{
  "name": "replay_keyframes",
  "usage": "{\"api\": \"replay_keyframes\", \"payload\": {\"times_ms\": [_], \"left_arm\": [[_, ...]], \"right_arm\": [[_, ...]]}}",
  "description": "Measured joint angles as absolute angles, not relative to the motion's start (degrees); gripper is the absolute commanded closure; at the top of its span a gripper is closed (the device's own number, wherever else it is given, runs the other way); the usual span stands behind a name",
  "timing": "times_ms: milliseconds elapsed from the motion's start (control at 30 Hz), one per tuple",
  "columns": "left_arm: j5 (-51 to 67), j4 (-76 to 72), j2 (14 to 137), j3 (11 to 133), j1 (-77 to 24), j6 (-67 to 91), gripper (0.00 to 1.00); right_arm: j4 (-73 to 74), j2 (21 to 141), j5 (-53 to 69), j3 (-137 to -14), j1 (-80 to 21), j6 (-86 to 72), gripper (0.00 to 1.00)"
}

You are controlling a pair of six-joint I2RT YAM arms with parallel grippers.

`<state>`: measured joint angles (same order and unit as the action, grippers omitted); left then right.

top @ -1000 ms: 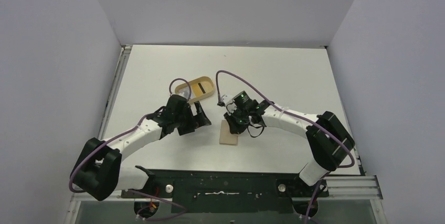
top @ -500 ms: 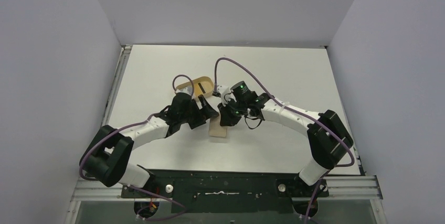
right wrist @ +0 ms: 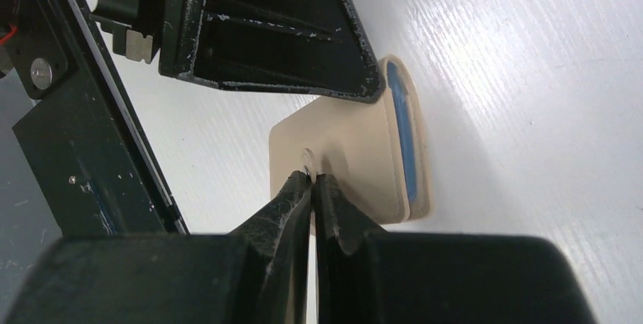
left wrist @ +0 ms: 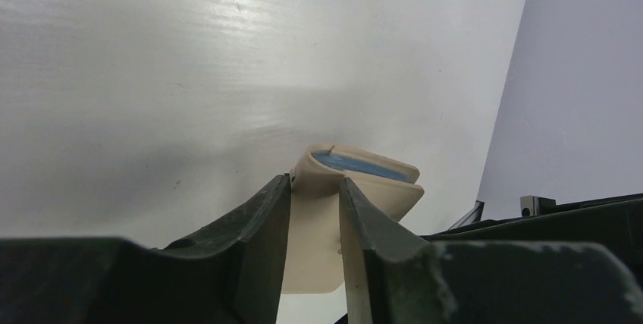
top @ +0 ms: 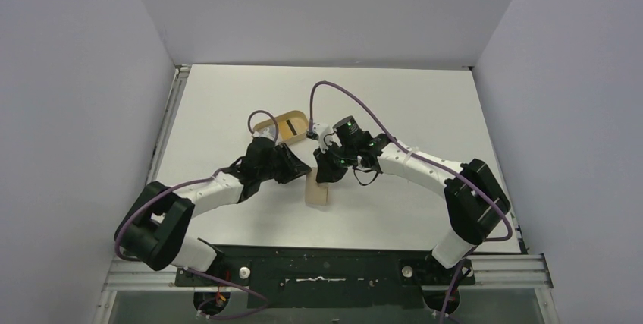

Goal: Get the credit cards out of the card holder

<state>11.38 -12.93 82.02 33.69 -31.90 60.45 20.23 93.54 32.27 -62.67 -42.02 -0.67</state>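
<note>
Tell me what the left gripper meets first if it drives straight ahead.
The card holder: it sits between the left gripper's fingers, its open end with the light blue credit card just ahead. Whether they touch is unclear.

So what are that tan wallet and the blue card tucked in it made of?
The card holder looks like matte tan leather or imitation: smooth, with soft rounded edges and a snap. The credit card seems plastic: thin, even blue, straight-edged.

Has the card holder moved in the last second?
Yes. The card holder moved left, now nearer the oval tray.
</note>
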Motion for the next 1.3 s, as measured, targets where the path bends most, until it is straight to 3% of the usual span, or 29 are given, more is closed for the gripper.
{"api": "replay_keyframes", "payload": {"times_ms": [167, 267, 367, 467, 567, 1300], "left_arm": [[12.3, -14.0, 81.4, 32.1, -31.9, 61.5, 0.81], [12.3, -13.6, 80.4, 31.9, -31.9, 61.5, 0.76], [11.4, -10.1, 78.1, 32.2, -31.9, 59.9, 0.64], [10.5, -5.4, 75.4, 33.5, -31.9, 57.7, 0.39], [10.5, -2.2, 73.4, 35.2, -32.1, 55.4, 0.30], [10.5, -0.6, 81.6, 35.9, -35.7, 54.6, 0.29]], "right_arm": [[20.1, 93.5, 32.8, -62.7, -41.9, -0.7, 1.00], [20.0, 93.5, 33.5, -62.7, -41.5, -0.7, 1.00], [18.6, 93.5, 35.0, -62.6, -40.7, -1.8, 1.00], [16.2, 93.0, 36.8, -61.7, -39.2, -3.5, 1.00], [14.5, 92.9, 38.5, -60.9, -37.7, -4.8, 1.00], [5.6, 92.4, 37.7, -47.9, -33.0, -11.4, 1.00]]}}
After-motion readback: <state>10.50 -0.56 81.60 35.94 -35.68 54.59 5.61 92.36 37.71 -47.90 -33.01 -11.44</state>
